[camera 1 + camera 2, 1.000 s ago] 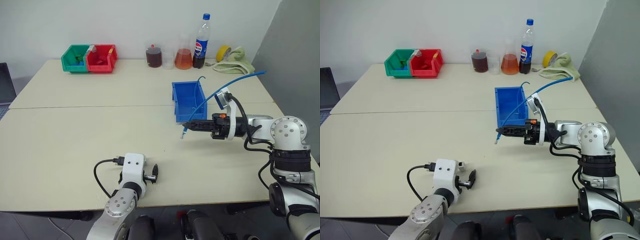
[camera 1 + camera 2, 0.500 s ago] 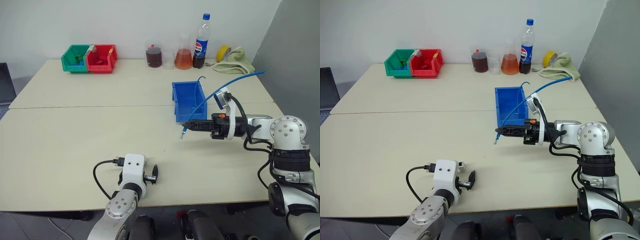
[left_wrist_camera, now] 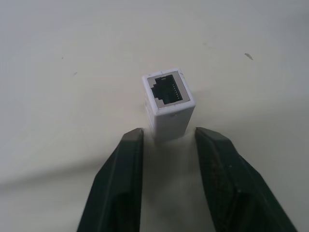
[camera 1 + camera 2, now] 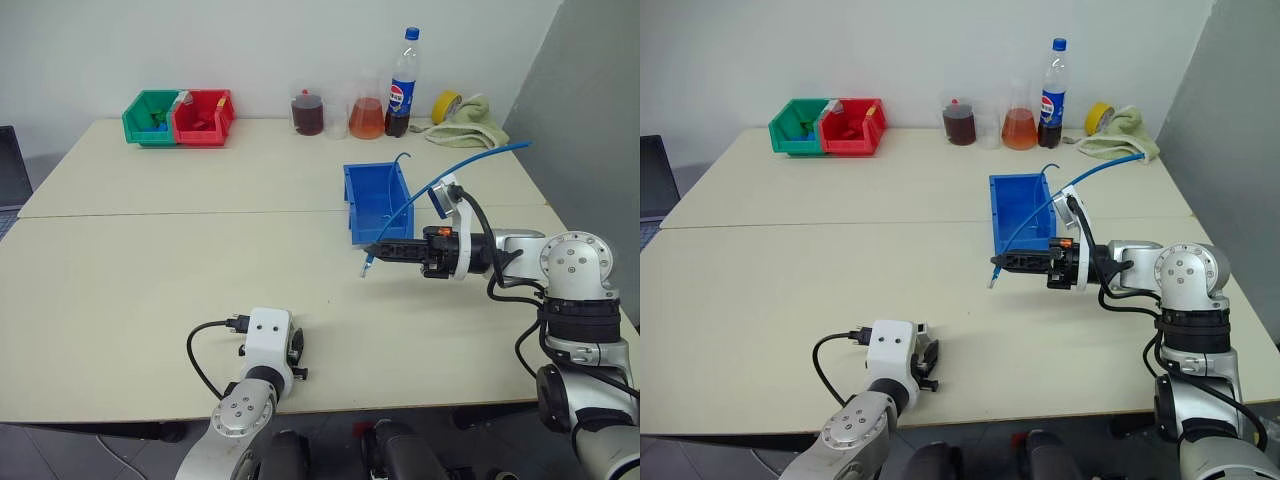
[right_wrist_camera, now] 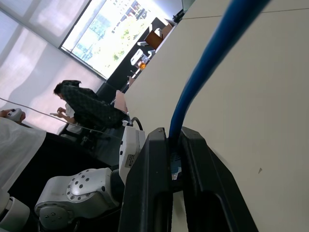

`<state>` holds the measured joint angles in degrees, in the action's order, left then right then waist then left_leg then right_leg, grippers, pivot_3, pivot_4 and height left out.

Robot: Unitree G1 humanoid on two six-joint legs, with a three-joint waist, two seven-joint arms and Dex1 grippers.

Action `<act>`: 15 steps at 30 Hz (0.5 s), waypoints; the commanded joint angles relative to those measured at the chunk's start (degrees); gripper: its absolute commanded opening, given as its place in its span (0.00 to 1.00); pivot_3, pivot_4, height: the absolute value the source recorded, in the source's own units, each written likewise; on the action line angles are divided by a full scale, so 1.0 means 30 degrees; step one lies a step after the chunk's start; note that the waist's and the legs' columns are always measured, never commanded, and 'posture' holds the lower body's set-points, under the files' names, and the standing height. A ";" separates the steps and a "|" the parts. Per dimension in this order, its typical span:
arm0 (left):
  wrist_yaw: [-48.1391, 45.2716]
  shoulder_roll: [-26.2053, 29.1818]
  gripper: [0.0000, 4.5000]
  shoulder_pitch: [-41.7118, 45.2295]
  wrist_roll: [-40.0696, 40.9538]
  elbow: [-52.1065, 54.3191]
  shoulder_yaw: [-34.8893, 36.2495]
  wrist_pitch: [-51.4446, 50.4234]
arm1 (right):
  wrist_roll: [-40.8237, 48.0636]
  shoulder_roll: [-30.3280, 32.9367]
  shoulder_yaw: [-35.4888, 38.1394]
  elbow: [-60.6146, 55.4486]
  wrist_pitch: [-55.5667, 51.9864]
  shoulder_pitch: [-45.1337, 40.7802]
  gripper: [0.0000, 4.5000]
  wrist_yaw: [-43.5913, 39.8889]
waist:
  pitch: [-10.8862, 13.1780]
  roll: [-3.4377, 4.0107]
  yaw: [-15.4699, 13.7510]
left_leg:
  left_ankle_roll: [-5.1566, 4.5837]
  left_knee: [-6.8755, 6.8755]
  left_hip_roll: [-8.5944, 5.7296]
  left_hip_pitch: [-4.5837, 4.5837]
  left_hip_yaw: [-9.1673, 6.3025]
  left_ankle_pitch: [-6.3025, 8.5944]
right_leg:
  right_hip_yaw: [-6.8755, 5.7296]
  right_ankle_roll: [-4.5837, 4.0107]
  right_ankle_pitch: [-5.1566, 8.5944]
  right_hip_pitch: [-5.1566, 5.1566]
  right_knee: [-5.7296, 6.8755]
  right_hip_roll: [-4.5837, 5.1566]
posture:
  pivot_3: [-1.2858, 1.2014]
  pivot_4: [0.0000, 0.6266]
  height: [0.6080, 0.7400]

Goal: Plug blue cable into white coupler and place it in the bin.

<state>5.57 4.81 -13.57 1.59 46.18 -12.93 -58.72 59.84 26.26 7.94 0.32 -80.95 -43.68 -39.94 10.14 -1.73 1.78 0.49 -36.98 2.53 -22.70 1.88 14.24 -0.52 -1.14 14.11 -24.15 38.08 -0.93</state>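
A wide beige table (image 4: 150, 270) carries everything. The main change is at the robot's left gripper (image 3: 166, 145): its two black fingers, spread wide a moment ago, have drawn in around the tiny white boxy coupler (image 3: 168, 104), which stands between them with its dark socket facing up towards the wrist camera; narrow gaps seem to remain on both sides, so I cannot tell whether they grip it yet. I judge that the coupler is about to be held for plugging. The right gripper (image 4: 385, 249) has not moved, hovering over the table near the open blue rectangular plastic bin (image 4: 378, 200), pinching the thin light-blue cable (image 4: 455, 172) near its plug, the cord arching up behind. Plug and coupler are well apart. The blue bin looks empty apart from a thin dark cord at its far rim. At the far left corner, a green bin (image 4: 150, 116) and a red bin (image 4: 203, 116) sit side by side holding small items too small to identify.
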 commanded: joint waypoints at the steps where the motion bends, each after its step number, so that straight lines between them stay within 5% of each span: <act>1: 0.0253 0.0190 0.15 -0.0613 -0.0510 -0.0808 0.0552 -0.0483 | 0.0663 0.0021 0.0631 -0.0641 -0.0112 -0.0022 0.01 -0.0056 | 0.0000 0.0000 0.0001 | 0.0000 0.0000 0.0000 0.0000 0.0000 0.0000 | -0.0001 0.0000 0.0000 0.0000 0.0000 0.0000 | 0.52 0.24 1.00; 15: 0.0159 0.0872 0.13 0.0375 -0.0687 -0.0720 0.1686 -0.0206 | 0.0929 -0.0142 0.0740 -0.0649 -0.0330 -0.0015 0.01 0.0307 | -0.0002 0.0004 0.0029 | 0.0000 0.0003 0.0009 0.0001 -0.0006 0.0000 | -0.0007 -0.0001 0.0001 -0.0001 0.0002 -0.0006 | 0.52 0.24 1.00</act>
<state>5.47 7.09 -13.14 1.26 46.29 -10.24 -58.37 60.97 26.11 8.44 0.12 -81.87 -43.45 -39.09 10.14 -1.72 1.86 0.49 -36.98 2.55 -22.69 1.86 14.24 -0.55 -1.15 14.11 -24.15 38.09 -0.94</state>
